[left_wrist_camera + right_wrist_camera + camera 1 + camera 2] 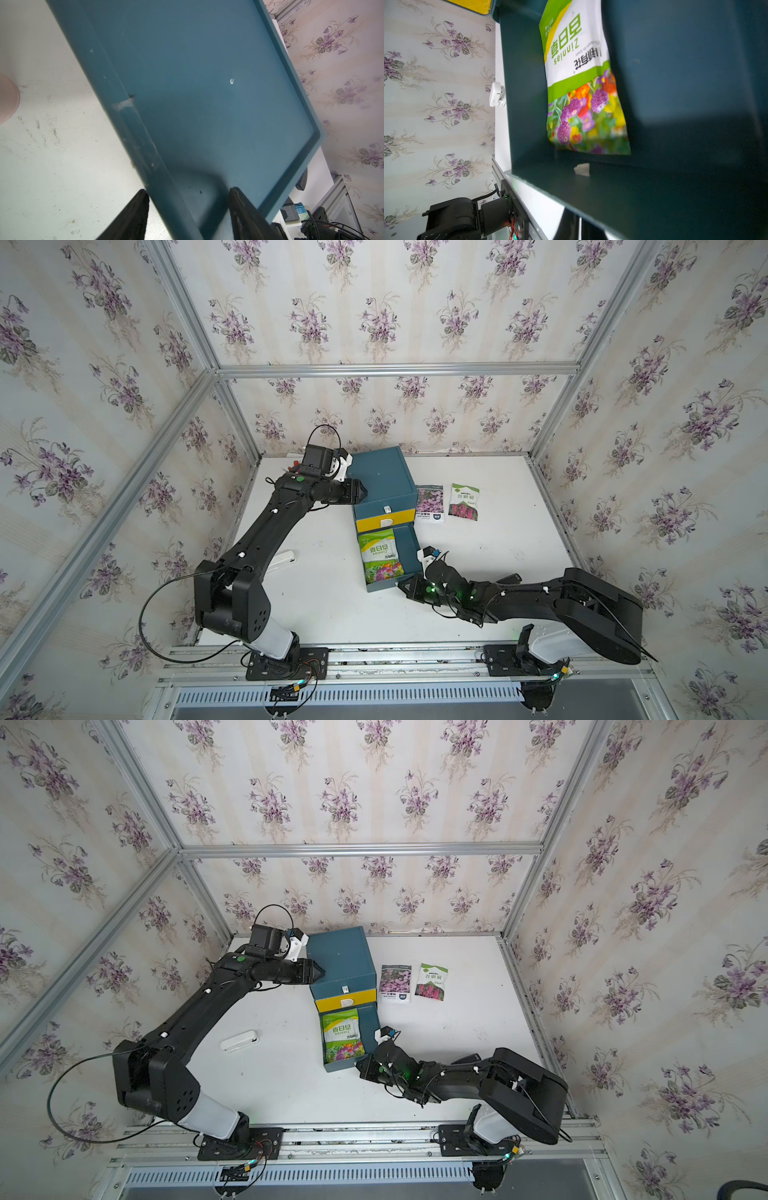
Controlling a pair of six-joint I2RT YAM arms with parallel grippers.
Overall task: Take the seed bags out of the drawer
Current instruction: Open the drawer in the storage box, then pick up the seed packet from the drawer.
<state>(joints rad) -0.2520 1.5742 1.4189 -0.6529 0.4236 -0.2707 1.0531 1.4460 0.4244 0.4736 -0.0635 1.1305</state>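
A blue cabinet (380, 477) (338, 957) (207, 83) stands at the back of the table with its lowest drawer (409, 547) (370, 1027) (529, 104) pulled open. Inside the drawer lies a bright green seed bag (380, 556) (343, 1033) (583, 83). Two more seed bags lie on the table right of the cabinet, one pink-purple (430, 504) (396, 984) and one white-green with red flowers (464, 502) (432, 982). My left gripper (363, 491) (322, 970) (190, 207) is part open at the cabinet's upper left edge. My right gripper (401, 585) (359, 1065) (579, 226) is nearly shut at the drawer's front right corner.
A yellow drawer front (384, 520) sits closed above the open drawer. A small white object (284, 558) (239, 1042) (497, 96) lies on the table left of the drawer. Flowered walls and aluminium posts enclose the table on three sides.
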